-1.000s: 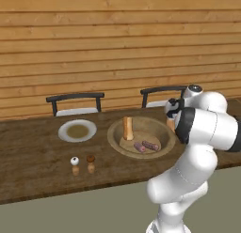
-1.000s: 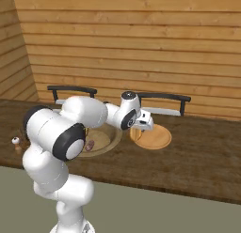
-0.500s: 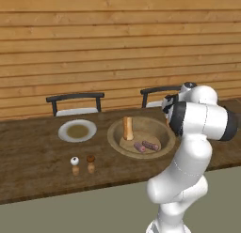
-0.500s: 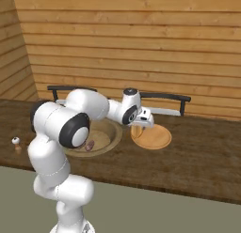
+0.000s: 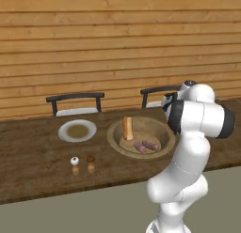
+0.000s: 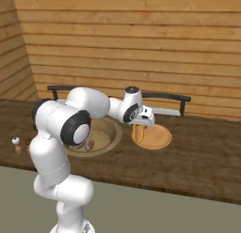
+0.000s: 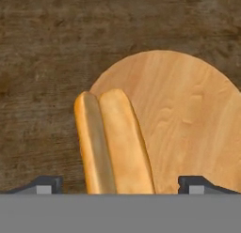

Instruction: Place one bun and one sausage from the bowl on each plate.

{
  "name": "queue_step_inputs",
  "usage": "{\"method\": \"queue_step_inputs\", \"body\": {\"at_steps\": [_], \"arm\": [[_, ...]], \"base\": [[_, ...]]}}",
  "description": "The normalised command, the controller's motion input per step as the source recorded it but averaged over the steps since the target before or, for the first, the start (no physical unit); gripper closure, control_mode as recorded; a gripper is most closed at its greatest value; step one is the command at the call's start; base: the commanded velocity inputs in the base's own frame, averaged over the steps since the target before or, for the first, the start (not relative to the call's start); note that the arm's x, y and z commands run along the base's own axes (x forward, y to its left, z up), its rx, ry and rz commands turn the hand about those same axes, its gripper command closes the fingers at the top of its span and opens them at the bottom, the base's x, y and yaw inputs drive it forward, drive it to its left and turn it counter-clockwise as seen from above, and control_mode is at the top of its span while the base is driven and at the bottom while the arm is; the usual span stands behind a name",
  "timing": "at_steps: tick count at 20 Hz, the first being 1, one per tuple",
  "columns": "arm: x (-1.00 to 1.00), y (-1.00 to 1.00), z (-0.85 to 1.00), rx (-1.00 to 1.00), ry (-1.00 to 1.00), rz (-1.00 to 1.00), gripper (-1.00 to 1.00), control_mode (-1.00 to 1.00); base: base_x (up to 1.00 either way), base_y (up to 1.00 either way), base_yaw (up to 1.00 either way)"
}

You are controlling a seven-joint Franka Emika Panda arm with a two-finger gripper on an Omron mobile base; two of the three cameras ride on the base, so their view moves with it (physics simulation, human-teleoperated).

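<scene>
My gripper [image 6: 140, 125] hangs over the near-left edge of a round wooden plate [image 6: 155, 138]. A golden bun [image 6: 137, 133] stands on end under it. In the hand view the bun [image 7: 115, 143] lies between the two fingertips [image 7: 44, 184], with a gap on each side, so the gripper [image 7: 120, 185] is open. The bun overlaps the rim of the wooden plate [image 7: 188, 119]. The tan bowl [image 5: 115, 135] holds a second bun [image 5: 127, 128], standing upright, and two sausages [image 5: 145, 146]. A white-rimmed plate [image 5: 77, 130] lies left of the bowl.
Salt and pepper shakers [image 5: 82, 165] stand near the table's front edge, left of the bowl. Two dark chairs [image 5: 75, 103] sit behind the wooden table [image 5: 28, 157]. My own arm covers the left part of the bowl [image 6: 101, 140] in the right base view.
The arm's shoulder and elbow have swung toward the bowl's right side. The hand has stayed over the wooden plate with the bun under it.
</scene>
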Motion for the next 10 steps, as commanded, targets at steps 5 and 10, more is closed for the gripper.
{"method": "queue_step_inputs", "body": {"at_steps": [5,10], "arm": [[-0.66,-0.01,0.53,0.0,0.0,0.0,-1.0,-1.0],[-0.92,0.47,0.47,0.0,-0.01,0.0,-1.0,-1.0]], "base": [[0.0,0.0,0.0],[0.0,0.0,0.0]]}}
